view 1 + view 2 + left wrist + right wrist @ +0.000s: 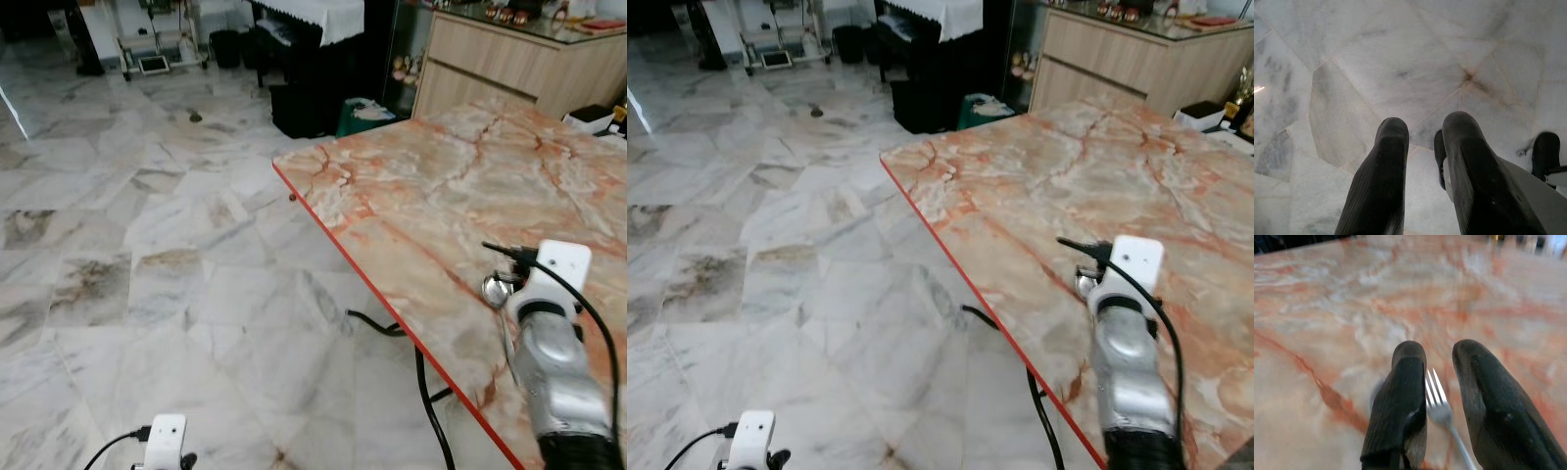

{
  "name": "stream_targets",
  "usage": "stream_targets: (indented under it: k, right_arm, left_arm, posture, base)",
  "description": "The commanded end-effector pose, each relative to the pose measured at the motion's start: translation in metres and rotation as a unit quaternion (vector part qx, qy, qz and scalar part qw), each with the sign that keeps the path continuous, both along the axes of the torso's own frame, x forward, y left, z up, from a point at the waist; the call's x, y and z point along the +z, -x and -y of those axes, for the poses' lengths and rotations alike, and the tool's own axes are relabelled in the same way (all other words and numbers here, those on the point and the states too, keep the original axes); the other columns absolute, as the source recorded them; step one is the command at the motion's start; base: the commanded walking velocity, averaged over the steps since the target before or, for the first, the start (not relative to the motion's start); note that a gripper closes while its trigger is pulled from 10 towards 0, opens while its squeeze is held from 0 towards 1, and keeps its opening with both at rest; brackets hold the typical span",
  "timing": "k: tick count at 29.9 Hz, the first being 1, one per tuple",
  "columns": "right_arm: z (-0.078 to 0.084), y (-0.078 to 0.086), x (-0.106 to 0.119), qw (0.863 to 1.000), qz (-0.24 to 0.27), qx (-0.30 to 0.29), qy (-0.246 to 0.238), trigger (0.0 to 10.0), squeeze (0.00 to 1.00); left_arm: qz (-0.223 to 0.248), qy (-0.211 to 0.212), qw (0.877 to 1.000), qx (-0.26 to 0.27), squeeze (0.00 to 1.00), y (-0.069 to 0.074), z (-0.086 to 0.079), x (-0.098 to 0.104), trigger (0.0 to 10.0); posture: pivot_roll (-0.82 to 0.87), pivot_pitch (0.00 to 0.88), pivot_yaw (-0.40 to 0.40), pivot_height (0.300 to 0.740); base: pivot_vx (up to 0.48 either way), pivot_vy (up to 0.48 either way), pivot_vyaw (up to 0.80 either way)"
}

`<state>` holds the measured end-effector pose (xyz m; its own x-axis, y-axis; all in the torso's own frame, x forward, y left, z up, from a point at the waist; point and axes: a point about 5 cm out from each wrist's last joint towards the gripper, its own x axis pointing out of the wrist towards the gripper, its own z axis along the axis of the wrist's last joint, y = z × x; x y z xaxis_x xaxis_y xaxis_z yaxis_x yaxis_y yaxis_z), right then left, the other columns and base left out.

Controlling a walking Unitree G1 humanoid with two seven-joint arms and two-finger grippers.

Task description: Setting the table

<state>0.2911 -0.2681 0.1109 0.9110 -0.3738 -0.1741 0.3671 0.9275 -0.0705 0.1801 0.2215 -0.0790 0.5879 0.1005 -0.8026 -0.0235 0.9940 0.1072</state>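
marble table (pixel 431 186); right end effector (pixel 1437 382) open around fork (pixel 1442 409).

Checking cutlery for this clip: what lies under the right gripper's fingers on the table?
Between the right gripper's parted black fingers, a fork lies on the pink marble table. A spoon bowl shows beside the wrist. Their handles are mostly hidden under the arm.

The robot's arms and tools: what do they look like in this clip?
The right arm is silver metal with a black section toward its base, a white camera block at the wrist and a black cable looping alongside. The left arm's wrist carries a white block with a black cable. Each tool has two long, rounded black fingers, partly ribbed.
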Motion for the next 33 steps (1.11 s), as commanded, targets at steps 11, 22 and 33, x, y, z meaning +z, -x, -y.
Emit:
stream_targets:
  k: [11,22,33]
  right_arm:
    - [0.023,0.019,0.001,0.995,-0.057,0.019,-0.082,10.0,0.0]
    - [0.004,0.013,0.003,0.985,-0.084,0.098,-0.112,10.0,1.0]
    - [-0.019,0.01,-0.006,0.974,-0.113,0.142,-0.138,10.0,0.0]
  left_arm:
    - [-0.024,-0.001,0.999,-0.024,0.0,0.005,0.003,-0.004,10.0]
    - [-0.026,-0.001,0.999,-0.028,0.0,0.006,0.003,-0.004,10.0]
    - [-0.028,0.0,0.999,-0.026,0.0,0.007,0.001,-0.004,10.0]
  posture:
    - [-0.01,0.0,0.023,0.731]
    - [-0.01,0.0,0.02,0.731]
    - [0.0,0.0,0.005,0.731]
  base:
    - [0.0,0.0,0.0]
    - [0.0,0.0,0.0]
    - [0.0,0.0,0.0]
